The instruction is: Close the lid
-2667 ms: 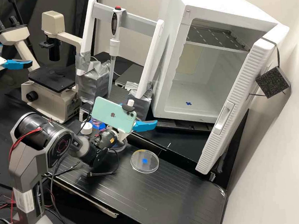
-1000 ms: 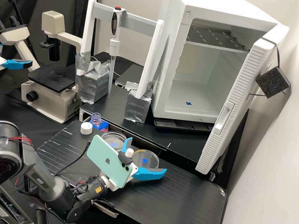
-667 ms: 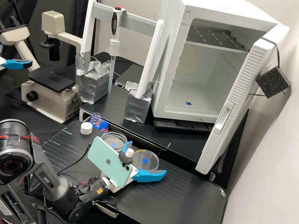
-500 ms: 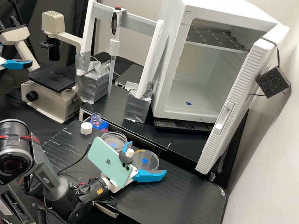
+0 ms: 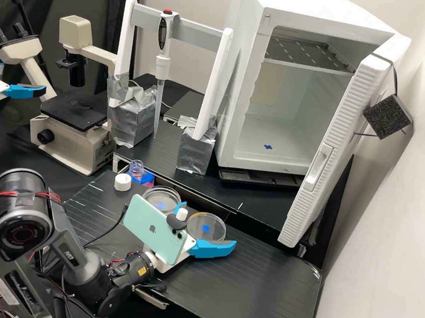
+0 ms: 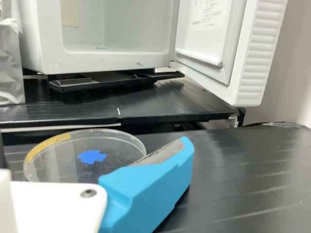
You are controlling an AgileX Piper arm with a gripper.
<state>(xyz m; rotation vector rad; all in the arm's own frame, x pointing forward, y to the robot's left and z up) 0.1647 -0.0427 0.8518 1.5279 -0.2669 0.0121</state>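
In the high view, my gripper [image 5: 208,224] stands open low over the bench, its near blue finger short of the right-hand clear round dish [image 5: 213,221]. Its far finger is largely hidden behind the phone. That dish bears a blue mark and a yellow strip; whether its lid sits on it I cannot tell. Another clear round dish [image 5: 154,195], partly covered by the phone, lies further left. In the wrist view, one blue finger of the gripper [image 6: 146,189] overlaps the edge of the marked dish [image 6: 60,162]. Nothing is held.
A white cap [image 5: 123,182] and an uncapped flask with pink liquid [image 5: 142,179] stand at the bench's back left. Behind are a foil-wrapped stand [image 5: 195,150] and a white incubator with its door [image 5: 332,161] open. A raised black ledge [image 5: 212,200] runs behind the dishes.
Since the earliest frame the arm has swung back towards the bench's front edge, uncovering the flask. Lately it has shifted only slightly, and less of the far finger shows.
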